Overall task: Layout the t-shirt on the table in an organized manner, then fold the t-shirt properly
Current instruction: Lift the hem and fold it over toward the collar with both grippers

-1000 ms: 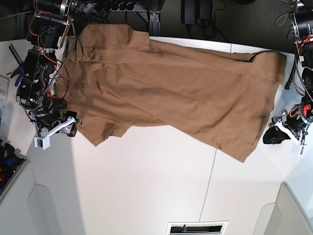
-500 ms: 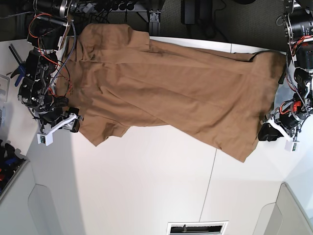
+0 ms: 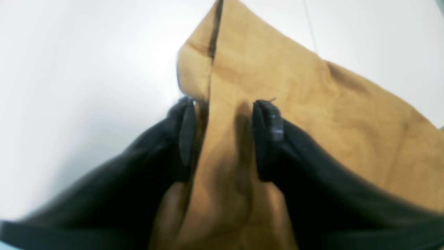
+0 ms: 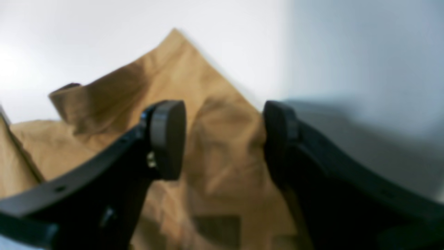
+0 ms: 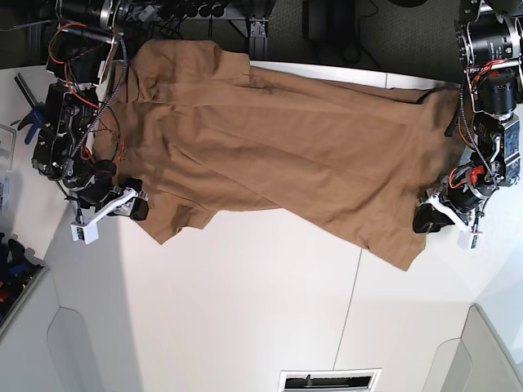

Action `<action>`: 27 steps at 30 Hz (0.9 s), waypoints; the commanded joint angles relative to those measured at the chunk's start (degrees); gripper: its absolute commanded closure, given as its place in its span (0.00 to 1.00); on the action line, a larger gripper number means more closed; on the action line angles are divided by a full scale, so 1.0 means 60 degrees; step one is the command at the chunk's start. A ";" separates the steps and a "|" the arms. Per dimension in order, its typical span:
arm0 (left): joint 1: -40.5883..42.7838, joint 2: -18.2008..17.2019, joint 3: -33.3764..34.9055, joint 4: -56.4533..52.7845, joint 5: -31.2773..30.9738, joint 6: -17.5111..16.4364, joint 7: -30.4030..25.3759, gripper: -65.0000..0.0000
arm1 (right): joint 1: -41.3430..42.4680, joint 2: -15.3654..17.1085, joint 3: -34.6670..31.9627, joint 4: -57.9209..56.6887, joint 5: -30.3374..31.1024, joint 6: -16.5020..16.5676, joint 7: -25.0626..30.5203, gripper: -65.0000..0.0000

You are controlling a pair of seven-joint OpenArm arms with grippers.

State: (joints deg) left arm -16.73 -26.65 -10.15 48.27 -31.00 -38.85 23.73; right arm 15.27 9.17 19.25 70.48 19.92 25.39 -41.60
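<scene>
**Both arms are now at the shirt's edges, left one closing on the hem**

The wide, smooth white counter (image 5: 245, 310) carries the big tan-brown short-sleeved cotton t-shirt (image 5: 286, 155), spread along its far side and partly hanging off the back edge. The shirt's long axis runs side to side in the base view, collar and sleeves toward the view's left, hem toward its right, with the lower edge slanting and rumpled, so it's not squared up yet.

A second ago both arms sat just off the cloth; now they've moved in. The left end effector (image 3: 222, 114) has narrowed around a raised fold at the hem corner, cloth between its pads, though it's not clamped yet. The right end effector (image 4: 223, 139) stands wide over the sleeve, gripping nothing. It looks like they're setting up a tug to flatten the shirt out.
</scene>
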 commanded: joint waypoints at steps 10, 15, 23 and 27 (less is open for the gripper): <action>-0.0219 -0.0678 -0.0044 0.0419 -0.0452 -0.0192 -0.0120 1.00 | 0.0204 0.0058 -0.0157 0.0222 0.0517 0.0586 0.0397 1.00; -0.0135 -0.1089 -0.0055 0.1486 -0.1213 -0.0192 0.0874 1.00 | 0.0018 0.0055 -0.0157 0.0925 0.0863 0.0787 0.0310 1.00; 0.1235 -0.1297 -0.0277 0.3869 -0.1348 -0.0192 0.1024 1.00 | -0.1698 0.0058 -0.0157 0.3610 0.1151 0.0820 0.0284 1.00; 0.2091 -0.1293 -0.0627 0.4783 -0.0790 -0.0192 0.0608 1.00 | -0.2765 0.0095 -0.0149 0.4881 0.1151 0.0852 0.0291 1.00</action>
State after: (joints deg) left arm -3.27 -33.17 -13.39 76.14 -34.81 -39.51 28.62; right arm -1.96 9.17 18.13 98.91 25.89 30.24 -41.12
